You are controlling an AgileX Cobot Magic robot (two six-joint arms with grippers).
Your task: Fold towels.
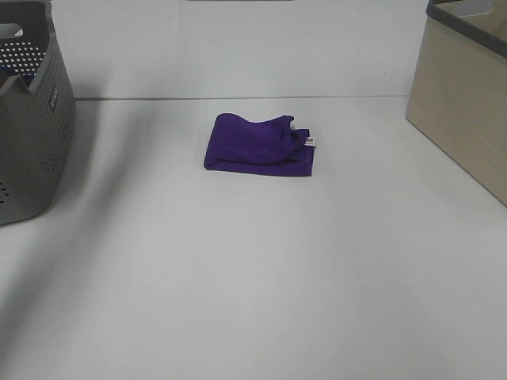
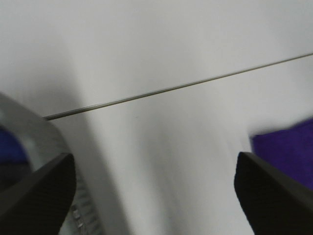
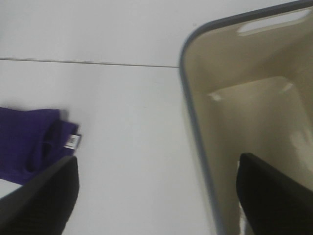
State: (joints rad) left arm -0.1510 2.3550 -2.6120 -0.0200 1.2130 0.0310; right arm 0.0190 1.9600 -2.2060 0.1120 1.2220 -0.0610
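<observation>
One deep purple towel (image 1: pixel 257 145) lies folded and slightly rumpled on the white table, at the middle toward the back, with its small white tag (image 1: pixel 310 142) at the right edge. Neither arm shows in the high view. In the left wrist view my left gripper (image 2: pixel 156 191) is open with nothing between its dark fingers (image 2: pixel 41 188), and a blurred corner of the towel (image 2: pixel 288 152) lies beside one finger. My right gripper (image 3: pixel 159 196) also stands open and empty, with the towel (image 3: pixel 29 142) and its tag (image 3: pixel 72 141) off to one side.
A grey perforated basket (image 1: pixel 36 119) stands at the table's left edge, with something dark blue inside it in the left wrist view (image 2: pixel 12 147). A beige bin with a grey rim (image 1: pixel 463 111) stands at the right and looks empty in the right wrist view (image 3: pixel 244 122).
</observation>
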